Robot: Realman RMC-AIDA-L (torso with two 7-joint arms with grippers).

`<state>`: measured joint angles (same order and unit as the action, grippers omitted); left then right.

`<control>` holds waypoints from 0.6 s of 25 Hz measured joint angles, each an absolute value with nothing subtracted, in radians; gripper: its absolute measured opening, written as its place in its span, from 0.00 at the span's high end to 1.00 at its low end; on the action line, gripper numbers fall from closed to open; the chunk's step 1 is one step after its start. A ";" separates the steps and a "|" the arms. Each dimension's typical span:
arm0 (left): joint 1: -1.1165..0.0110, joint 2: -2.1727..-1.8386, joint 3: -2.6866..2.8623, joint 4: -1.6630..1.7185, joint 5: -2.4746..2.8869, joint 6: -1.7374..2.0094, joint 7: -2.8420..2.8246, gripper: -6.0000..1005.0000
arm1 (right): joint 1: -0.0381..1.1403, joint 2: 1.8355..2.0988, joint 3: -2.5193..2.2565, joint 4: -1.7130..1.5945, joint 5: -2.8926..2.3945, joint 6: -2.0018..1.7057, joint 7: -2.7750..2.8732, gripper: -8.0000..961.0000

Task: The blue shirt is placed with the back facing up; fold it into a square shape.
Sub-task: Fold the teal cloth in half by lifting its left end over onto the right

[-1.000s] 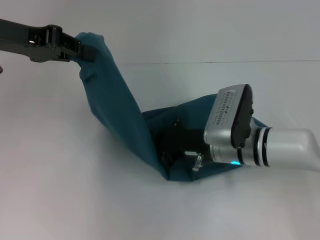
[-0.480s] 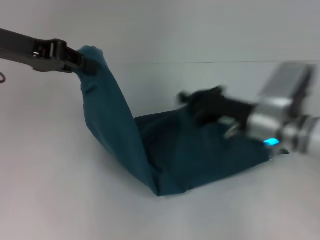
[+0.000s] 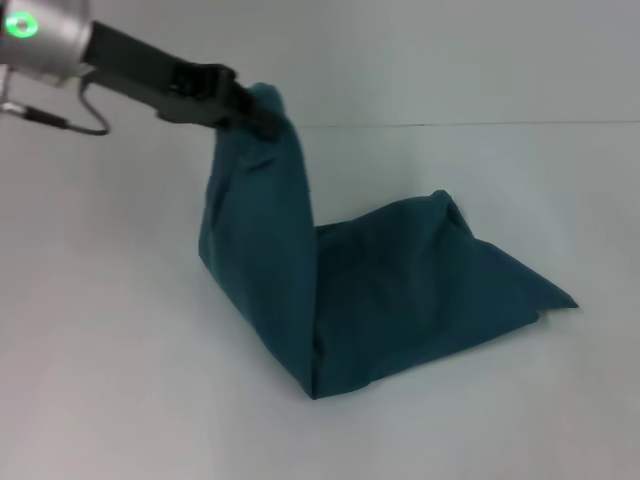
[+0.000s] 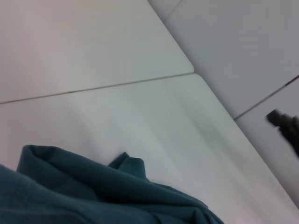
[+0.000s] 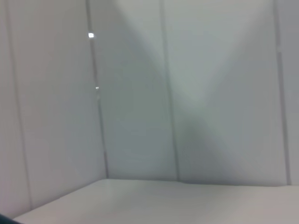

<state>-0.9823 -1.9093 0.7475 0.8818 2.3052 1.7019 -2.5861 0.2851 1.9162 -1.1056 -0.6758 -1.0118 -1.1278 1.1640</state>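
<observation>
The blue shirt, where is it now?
In the head view, the blue shirt lies mid-table, its left end lifted by the left gripper.

1 blue shirt (image 3: pixel 380 300) on 1 white tabletop (image 3: pixel 120 380). 1 robot arm in sight, the left, its hand (image 3: pixel 262 118) pinching 1 lifted shirt edge.

plain white table (image 3: pixel 120 380) fills basically the whole frame, and the only thing lying on it is the blue shirt (image 3: pixel 420 290), bunched up center to lower right
</observation>
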 joint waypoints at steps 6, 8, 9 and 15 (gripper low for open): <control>-1.061 -1.955 0.827 0.872 2.306 1.641 -2.613 0.89 | 0.258 1.922 -0.834 -0.697 -1.200 -1.261 1.241 0.99; -1.091 -1.978 0.836 0.863 2.306 1.629 -2.615 0.88 | 0.261 1.928 -0.782 -0.698 -1.241 -1.290 1.249 0.99; -1.102 -1.991 0.842 0.860 2.306 1.623 -2.615 0.88 | 0.263 1.930 -0.763 -0.698 -1.257 -1.303 1.252 0.99; -1.148 -2.061 0.944 0.842 2.306 1.520 -2.636 0.87 | 0.267 1.934 -0.728 -0.698 -1.303 -1.335 1.265 0.99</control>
<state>-1.1481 -2.0613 0.9442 0.8419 2.3056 1.5198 -2.6361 0.2673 1.9344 -0.7285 -0.6983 -1.3029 -1.3349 1.2650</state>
